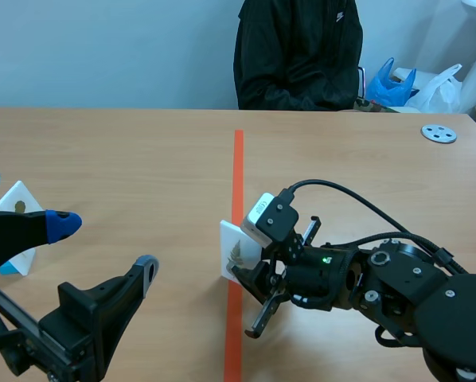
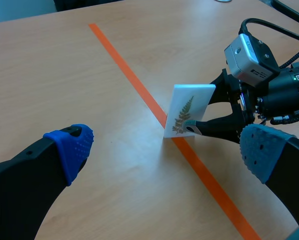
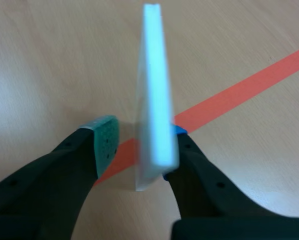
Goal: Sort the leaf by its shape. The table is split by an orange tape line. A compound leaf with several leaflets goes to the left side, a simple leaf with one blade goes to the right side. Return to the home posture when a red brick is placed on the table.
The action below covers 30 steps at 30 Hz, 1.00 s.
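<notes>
While left claw [image 1: 104, 247] gapes wide, leaf card [image 2: 187, 107] stands upright on tape [image 2: 129, 75] btwn slightly parted fingers [image 3: 107, 142] of right claw [image 3: 142, 137].

Upright fern card [image 2: 187, 102] on orange tape line [image 2: 120, 62], right claw [image 2: 204, 114] around it

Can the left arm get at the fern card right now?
Probably not cleanly: bare table lies between the left gripper and the card, but the right gripper straddles it, one finger on each side.
</notes>
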Tool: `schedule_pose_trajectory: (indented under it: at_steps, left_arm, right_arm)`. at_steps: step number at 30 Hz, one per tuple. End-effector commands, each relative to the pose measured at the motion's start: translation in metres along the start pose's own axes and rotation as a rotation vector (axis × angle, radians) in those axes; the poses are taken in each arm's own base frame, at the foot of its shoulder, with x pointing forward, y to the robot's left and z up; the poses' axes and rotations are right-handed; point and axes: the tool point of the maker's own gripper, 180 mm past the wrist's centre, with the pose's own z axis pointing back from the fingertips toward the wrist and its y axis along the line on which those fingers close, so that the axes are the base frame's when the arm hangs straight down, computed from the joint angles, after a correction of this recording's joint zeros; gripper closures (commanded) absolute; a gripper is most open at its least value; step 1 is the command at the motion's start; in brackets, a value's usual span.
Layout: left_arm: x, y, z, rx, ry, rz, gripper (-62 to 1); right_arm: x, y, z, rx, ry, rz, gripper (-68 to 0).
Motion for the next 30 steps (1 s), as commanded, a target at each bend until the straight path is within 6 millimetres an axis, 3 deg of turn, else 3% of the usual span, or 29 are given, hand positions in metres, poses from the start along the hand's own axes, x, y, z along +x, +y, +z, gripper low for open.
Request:
schedule_pose_trajectory:
  at_steps: [1,9,14,20,25,30]
  left_arm:
    - [0.006,0.0,0.0,-0.001,-0.023,0.003,-62.3]
    - [0.006,0.0,0.0,-0.001,-0.023,0.003,-62.3]
    - [0.006,0.0,0.0,-0.001,-0.023,0.003,-62.3]
    - [0.006,0.0,0.0,-0.001,-0.023,0.003,-62.3]
    - [0.006,0.0,0.0,-0.001,-0.023,0.003,-62.3]
    - [0.006,0.0,0.0,-0.001,-0.023,0.003,-62.3]
  right_arm:
    - [0.012,-0.005,0.0,-0.006,-0.038,0.017,-13.9]
    - [0.01,-0.007,0.002,-0.009,-0.032,0.021,-13.2]
    - [0.009,-0.008,0.004,-0.01,-0.029,0.023,-1.3]
    - [0.015,-0.01,0.004,-0.015,-0.057,0.025,-1.3]
    - [0.033,-0.028,0.011,-0.063,-0.106,0.037,-1.3]
    - [0.061,-0.052,0.031,-0.109,-0.209,-0.026,-1.3]
